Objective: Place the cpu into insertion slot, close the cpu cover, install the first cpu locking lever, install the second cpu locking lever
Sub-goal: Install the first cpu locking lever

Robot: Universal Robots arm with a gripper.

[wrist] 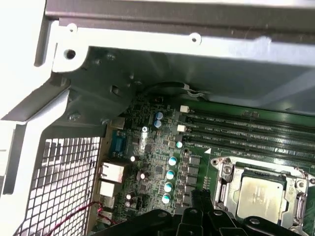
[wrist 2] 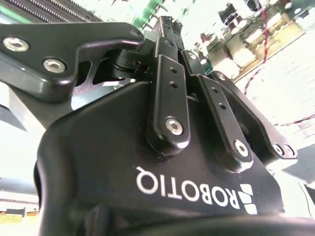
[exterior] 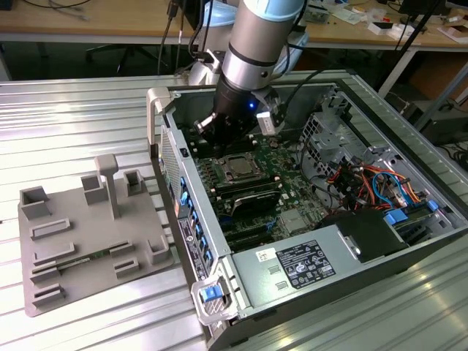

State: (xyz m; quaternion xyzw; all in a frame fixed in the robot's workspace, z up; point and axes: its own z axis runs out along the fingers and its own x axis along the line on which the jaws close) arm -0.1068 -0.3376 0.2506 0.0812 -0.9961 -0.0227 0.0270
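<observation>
Cpu [wrist: 259,195] sits in its socket; the gripper's [wrist 2: 167,24] jaws look pressed together, holding nothing.

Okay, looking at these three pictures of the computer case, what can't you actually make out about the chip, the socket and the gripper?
- Black gripper: in the second wrist view its own body blocks the fingertips, so open or shut is unclear.
- Silvery square cpu in the metal-rimmed insertion slot: in the first wrist view the picture edge and the gripper's dark linkage cut off part of the socket, so the levers' state is unclear.
- Thin silvery cpu cover: in the exterior view, too small to judge whether latched.
</observation>
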